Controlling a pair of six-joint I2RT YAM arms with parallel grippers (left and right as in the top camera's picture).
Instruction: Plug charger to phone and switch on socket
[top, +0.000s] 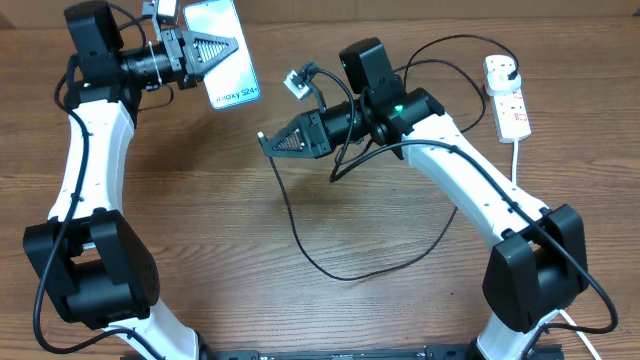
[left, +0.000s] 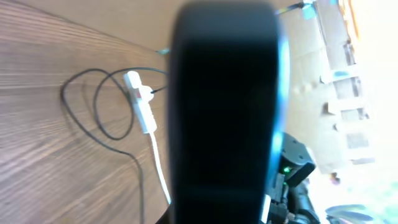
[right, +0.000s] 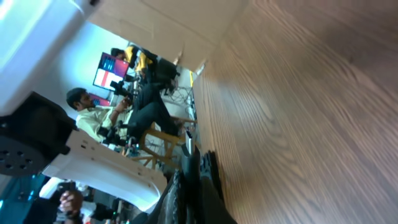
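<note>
1. Overhead: the phone is clamped in the left gripper at the far left, light-blue screen up, dark text at its nearer short end. The charger is pinched near its tip by the right gripper, apart from the phone. Its plug appears seated in the socket. Mating is judged the step in hand; the tip must be lined up with the phone's short-end port.
2. Left wrist: the phone is seen as a dark blur, the socket far off.
3. Right wrist: the closed right gripper is shown; the connector cannot be made out.
</note>
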